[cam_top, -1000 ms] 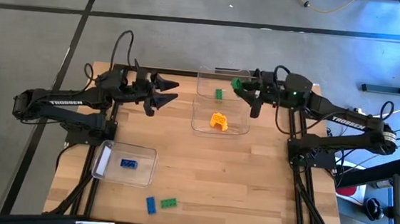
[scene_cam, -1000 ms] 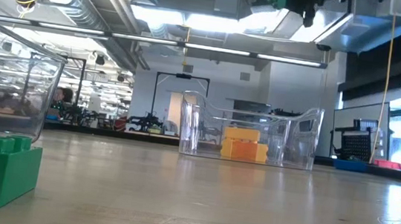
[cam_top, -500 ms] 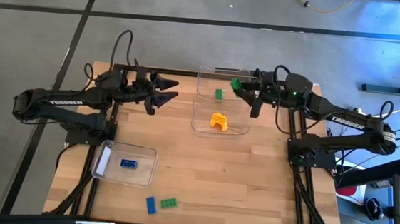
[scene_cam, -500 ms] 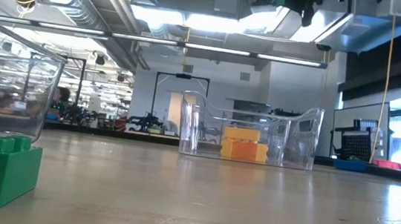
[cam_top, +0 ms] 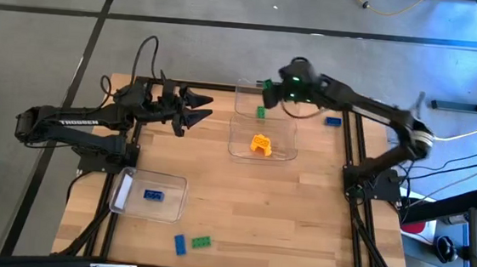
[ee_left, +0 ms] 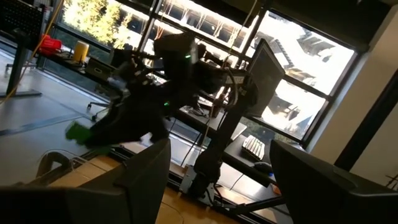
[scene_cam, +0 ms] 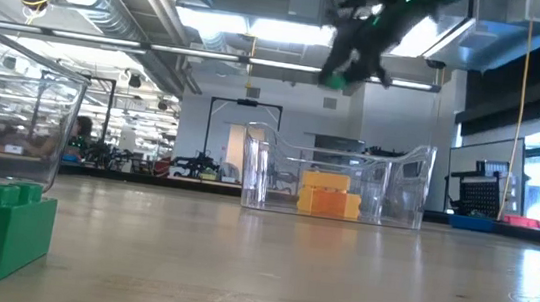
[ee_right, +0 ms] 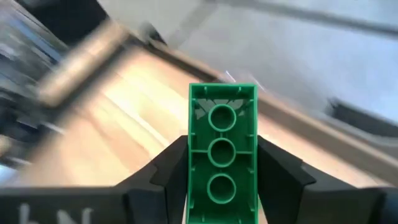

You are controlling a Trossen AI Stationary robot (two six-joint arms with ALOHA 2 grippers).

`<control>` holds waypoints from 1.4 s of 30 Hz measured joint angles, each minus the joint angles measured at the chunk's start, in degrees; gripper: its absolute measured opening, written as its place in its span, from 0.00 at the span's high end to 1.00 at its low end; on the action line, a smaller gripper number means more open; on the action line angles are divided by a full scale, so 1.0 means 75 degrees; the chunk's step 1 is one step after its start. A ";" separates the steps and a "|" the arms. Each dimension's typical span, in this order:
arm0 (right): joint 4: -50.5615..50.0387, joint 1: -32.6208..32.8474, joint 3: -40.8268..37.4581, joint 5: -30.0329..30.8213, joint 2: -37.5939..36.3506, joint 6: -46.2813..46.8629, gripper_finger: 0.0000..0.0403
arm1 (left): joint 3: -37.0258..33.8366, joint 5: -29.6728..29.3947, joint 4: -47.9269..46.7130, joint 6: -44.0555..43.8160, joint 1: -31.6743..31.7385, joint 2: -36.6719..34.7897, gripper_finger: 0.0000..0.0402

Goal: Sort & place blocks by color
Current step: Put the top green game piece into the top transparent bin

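Right tool [cam_top: 269, 88] clamps a green block [ee_right: 222, 159], upper centre, over the far bin [cam_top: 243, 95] already holding a green block [cam_top: 261, 111]. Released off-centre, it may bounce out. Left tool [cam_top: 200, 107] waits, fingers apart, upper left.

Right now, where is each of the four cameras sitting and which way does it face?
High view: overhead, facing straight down on the wooden table; both arms show, left gripper waiting at the far left.
Low view: at table-top height, facing level across; right arm enters from above.
Left wrist view: looks past its own fingers toward the right arm.
Right wrist view: looks past its fingers at the held green studded brick.
Shared: high and low views both show the clear plastic bin with yellow-orange bricks.
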 joint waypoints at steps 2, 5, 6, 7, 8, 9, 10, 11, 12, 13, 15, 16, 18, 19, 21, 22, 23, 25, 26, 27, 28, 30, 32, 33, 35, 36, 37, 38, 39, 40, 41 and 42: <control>-0.0578 -0.0096 0.0364 0.0176 0.0663 0.0004 0.62 | 0.0000 0.0002 -0.0002 -0.0002 0.0000 0.0000 0.34; -0.0933 -0.0125 0.0454 0.0227 0.1465 0.0117 0.62 | 0.0000 0.0002 0.0000 -0.0003 0.0000 0.0000 0.34; -0.0993 -0.0126 0.0454 0.0259 0.1706 0.0262 0.62 | 0.0000 0.0003 -0.0004 -0.0006 0.0000 0.0000 0.34; -0.1091 -0.0134 0.0454 0.0366 0.1927 0.0359 0.62 | 0.0000 0.0006 -0.0003 -0.0006 0.0000 0.0000 0.34; -0.1234 -0.0134 0.0454 0.0521 0.2132 0.0466 0.62 | 0.0000 0.0006 -0.0003 -0.0009 0.0000 0.0000 0.34; -0.1332 -0.0134 0.0454 0.0698 0.2330 0.0609 0.62 | 0.0000 0.0006 -0.0005 -0.0012 0.0000 0.0000 0.34; -0.1370 -0.0154 0.0454 0.0818 0.2523 0.0729 0.62 | 0.0000 0.0006 -0.0003 -0.0012 0.0000 0.0000 0.34; -0.1399 -0.0179 0.0454 0.0861 0.2672 0.0867 0.62 | 0.0000 0.0007 -0.0003 -0.0012 0.0000 0.0000 0.34; -0.1405 -0.0203 0.0454 0.0873 0.2798 0.0988 0.62 | 0.0000 0.0012 -0.0003 -0.0015 0.0000 0.0000 0.34; -0.1369 -0.0218 0.0454 0.0878 0.2894 0.1106 0.62 | 0.0000 0.0012 -0.0003 -0.0030 0.0000 0.0000 0.34; -0.1300 -0.0247 0.0458 0.0893 0.3053 0.1278 0.62 | 0.0000 0.0015 -0.0003 -0.0154 0.0000 0.0000 0.34; -0.1283 -0.0253 0.0460 0.0878 0.3135 0.1352 0.62 | 0.0000 0.0015 -0.0006 -0.0180 0.0000 0.0000 0.34; -0.1323 -0.0253 0.0460 0.0871 0.3249 0.1524 0.62 | 0.0000 0.0015 -0.0035 -0.0192 0.0000 0.0000 0.34; -0.1346 -0.0251 0.0460 0.0871 0.3277 0.1602 0.61 | 0.0000 0.0015 -0.0038 -0.0192 0.0000 0.0000 0.34; -0.1326 -0.0251 0.0460 0.0871 0.3310 0.1655 0.60 | 0.0000 0.0020 -0.0035 -0.0192 0.0000 0.0000 0.34; -0.1333 -0.0251 0.0460 0.0874 0.3320 0.1655 0.59 | 0.0000 0.0020 -0.0035 -0.0193 0.0000 0.0000 0.34; -0.1335 -0.0252 0.0460 0.0876 0.3328 0.1652 0.58 | 0.0000 0.0020 -0.0035 -0.0192 0.0000 0.0000 0.34; -0.1331 -0.0268 0.0460 0.0925 0.3328 0.1667 0.58 | 0.0000 0.0020 -0.0035 -0.0192 0.0000 0.0000 0.34; -0.1332 -0.0289 0.0460 0.0928 0.3328 0.1661 0.58 | 0.0000 0.0023 -0.0035 -0.0192 0.0000 0.0000 0.34; -0.1335 -0.0308 0.0460 0.0904 0.3328 0.1661 0.58 | 0.0000 0.0045 -0.0035 -0.0192 0.0000 0.0000 0.34; -0.1351 -0.0333 0.0460 0.0874 0.3328 0.1661 0.57 | 0.0000 0.0077 -0.0035 -0.0194 0.0000 0.0000 0.34; -0.1398 -0.0370 0.0460 0.0828 0.3328 0.1661 0.57 | 0.0000 0.0193 -0.0035 -0.0202 0.0000 0.0000 0.34; -0.1462 -0.0428 0.0460 0.0664 0.3328 0.1647 0.57 | 0.0000 0.0227 -0.0035 -0.0204 -0.0003 0.0000 0.34; -0.1490 -0.0452 0.0460 0.0603 0.3328 0.1639 0.57 | 0.0000 0.0227 -0.0035 -0.0207 -0.0003 0.0000 0.34; -0.1549 -0.0511 0.0460 0.0416 0.3328 0.1609 0.57 | 0.0000 0.0224 -0.0035 -0.0210 -0.0003 0.0000 0.34; -0.1579 -0.0537 0.0460 0.0338 0.3328 0.1564 0.57 | 0.0000 0.0224 -0.0035 -0.0210 -0.0003 0.0000 0.34; -0.1590 -0.0548 0.0460 0.0270 0.3328 0.1482 0.57 | 0.0000 0.0224 -0.0035 -0.0210 -0.0003 0.0000 0.34; -0.1588 -0.0551 0.0460 0.0228 0.3328 0.1441 0.57 | 0.0000 0.0224 -0.0035 -0.0210 -0.0003 0.0000 0.34; -0.1588 -0.0557 0.0460 0.0163 0.3328 0.1422 0.57 | 0.0000 0.0224 -0.0035 -0.0210 -0.0003 0.0000 0.34; -0.1591 -0.0562 0.0460 0.0140 0.3328 0.1408 0.57 | 0.0000 0.0223 -0.0035 -0.0210 -0.0003 0.0000 0.34; -0.1591 -0.0562 0.0460 0.0131 0.3328 0.1396 0.57 | 0.0000 0.0221 -0.0035 -0.0210 -0.0003 0.0000 0.34; -0.1586 -0.0562 0.0460 0.0130 0.3328 0.1401 0.57 | 0.0000 0.0222 -0.0035 -0.0210 -0.0003 0.0000 0.34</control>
